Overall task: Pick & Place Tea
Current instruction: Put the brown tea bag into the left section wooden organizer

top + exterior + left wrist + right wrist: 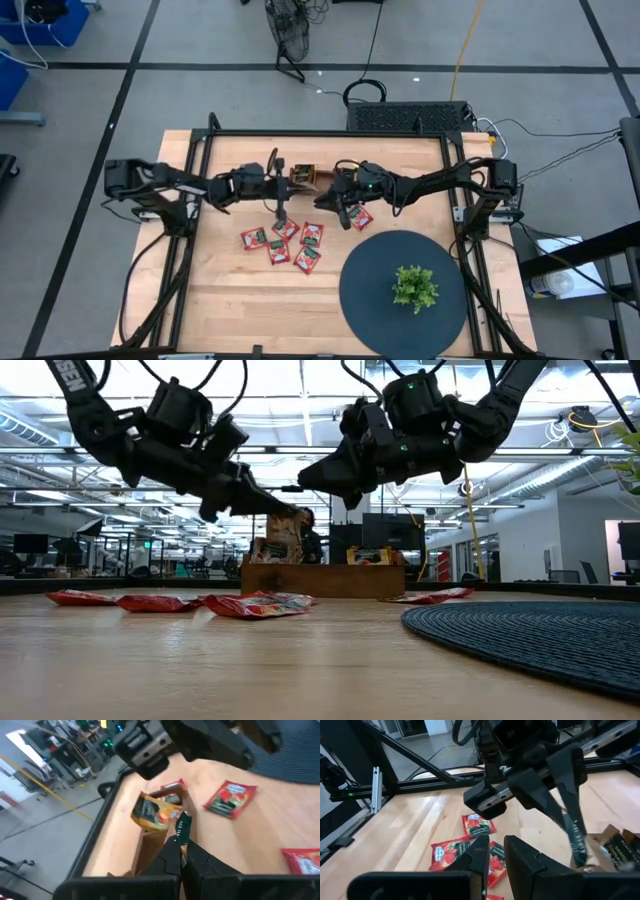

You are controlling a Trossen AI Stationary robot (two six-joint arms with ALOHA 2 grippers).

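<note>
My left gripper (pixel 181 847) is shut on a dark green tea sachet (pixel 184 825) over the brown wooden tray (pixel 305 177) near the table's far middle. An orange-and-green sachet (pixel 152 812) stands in the tray, leaning on its wall. My right gripper (pixel 496 845) hovers slightly open and empty just right of the tray, above the table. Several red sachets (pixel 285 242) lie flat on the wood nearer than the tray. One more red sachet (pixel 359 215) lies below my right gripper. My left gripper pinches the dark green sachet between its two fingertips at one edge (pixel 181 840), slanting down from the table's left. In the right wrist view the sachet (pixel 577 840) hangs thin and edge-on below the fingers. Whether its lower end touches the tray, I cannot tell.
A round dark mat (pixel 370 270) with a small green plant (pixel 415 287) fills the near right of the table. A black metal frame (pixel 330 133) runs along the table's far and side edges. Bare wood lies at the near left.
</note>
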